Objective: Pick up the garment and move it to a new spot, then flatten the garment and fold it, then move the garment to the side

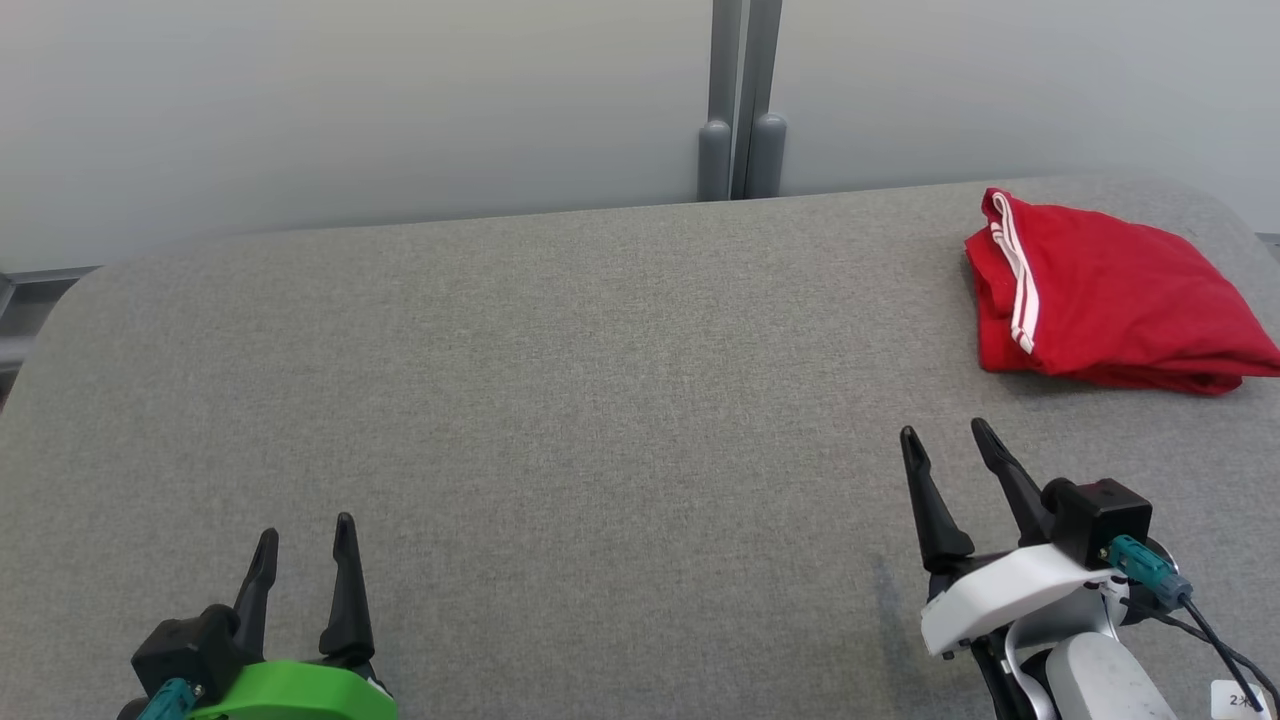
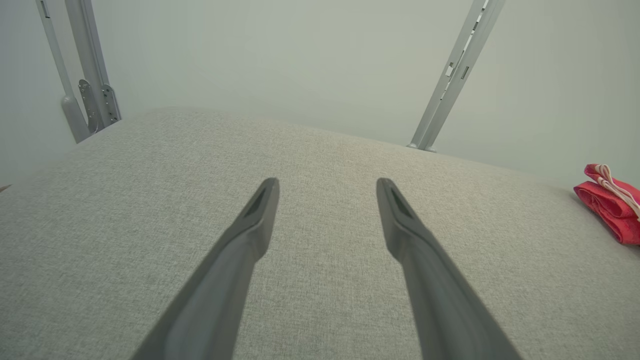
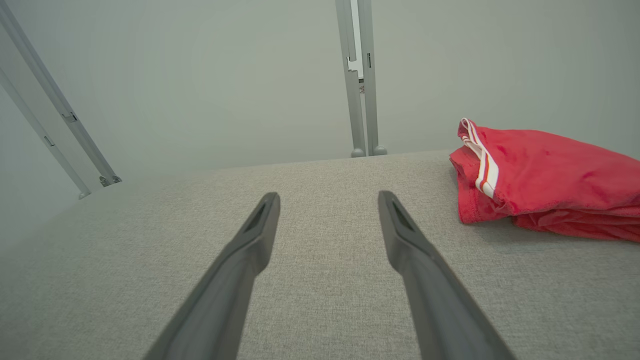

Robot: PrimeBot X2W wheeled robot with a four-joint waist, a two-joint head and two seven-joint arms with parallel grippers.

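Garment (image 1: 1110,300) lies folded beyond right fingers (image 1: 928,500), far from left fingers (image 1: 348,590), both pairs apart

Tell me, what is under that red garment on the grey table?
The red garment lies in folded layers directly on the grey table, near its far right corner. Anything beneath or between those layers is covered, so I cannot tell.

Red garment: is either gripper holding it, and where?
Nothing is held: left gripper and right gripper stand open, clear of the red garment.
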